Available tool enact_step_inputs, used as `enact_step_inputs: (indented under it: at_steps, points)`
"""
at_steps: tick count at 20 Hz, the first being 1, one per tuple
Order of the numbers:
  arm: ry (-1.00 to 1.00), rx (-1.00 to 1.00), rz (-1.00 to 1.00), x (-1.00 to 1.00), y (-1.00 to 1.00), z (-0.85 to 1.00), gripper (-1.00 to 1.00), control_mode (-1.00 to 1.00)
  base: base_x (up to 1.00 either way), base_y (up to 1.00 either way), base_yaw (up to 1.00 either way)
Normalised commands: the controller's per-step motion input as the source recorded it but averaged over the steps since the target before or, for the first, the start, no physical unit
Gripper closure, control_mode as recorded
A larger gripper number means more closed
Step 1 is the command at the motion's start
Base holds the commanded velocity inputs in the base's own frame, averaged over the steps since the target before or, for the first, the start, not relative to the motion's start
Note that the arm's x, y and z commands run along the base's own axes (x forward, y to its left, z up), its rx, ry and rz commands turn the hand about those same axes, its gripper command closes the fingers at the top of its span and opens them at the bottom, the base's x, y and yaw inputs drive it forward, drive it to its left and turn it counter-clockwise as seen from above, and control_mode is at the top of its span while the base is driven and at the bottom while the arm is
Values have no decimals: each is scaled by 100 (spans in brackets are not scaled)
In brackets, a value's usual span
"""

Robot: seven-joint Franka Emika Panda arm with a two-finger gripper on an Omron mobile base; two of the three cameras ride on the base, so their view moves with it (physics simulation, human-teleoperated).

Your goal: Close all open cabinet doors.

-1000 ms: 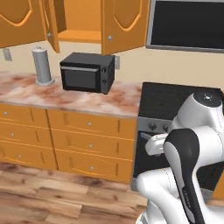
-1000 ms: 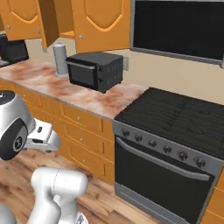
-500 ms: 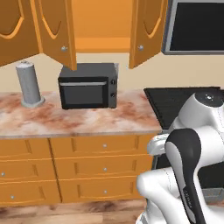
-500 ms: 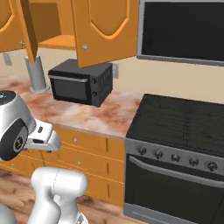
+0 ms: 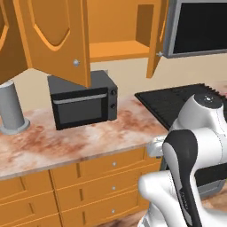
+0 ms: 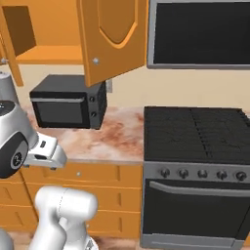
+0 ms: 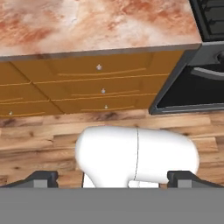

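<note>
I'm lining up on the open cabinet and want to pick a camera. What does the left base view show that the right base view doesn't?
Left base view alone: the whole grey canister upright on the counter left of the microwave, and the right-hand open door edge-on.

Right base view alone: the oven front with its knobs and handle, and the full black panel above the stove.

Both: the open cabinet door hanging above the microwave, the bare shelf, the marbled counter and the stove top.

A: Supporting surface?
B: Mottled reddish-brown stone counter (image 5: 88,142).
A: Items resting directly on it?
B: Black boxy microwave (image 5: 83,99) toward the back; grey upright cylindrical canister (image 5: 11,108) beside it, apart.
</note>
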Motion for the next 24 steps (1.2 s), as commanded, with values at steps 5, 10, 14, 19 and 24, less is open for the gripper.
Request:
enact_step_inputs:
  at_steps: [5, 10, 14, 19, 24]
  points:
    - [0, 0, 0, 0, 0, 0, -100, 100, 48, -30, 7]
    - [0, 0, 0, 0, 0, 0, -100, 100, 49, 15, 0]
    - [0, 0, 0, 0, 0, 0, -100, 100, 35, 58, 0]
    - [0, 0, 0, 0, 0, 0, -100, 100, 9, 30, 0]
    - [0, 0, 0, 0, 0, 0, -100, 100, 25, 0, 0]
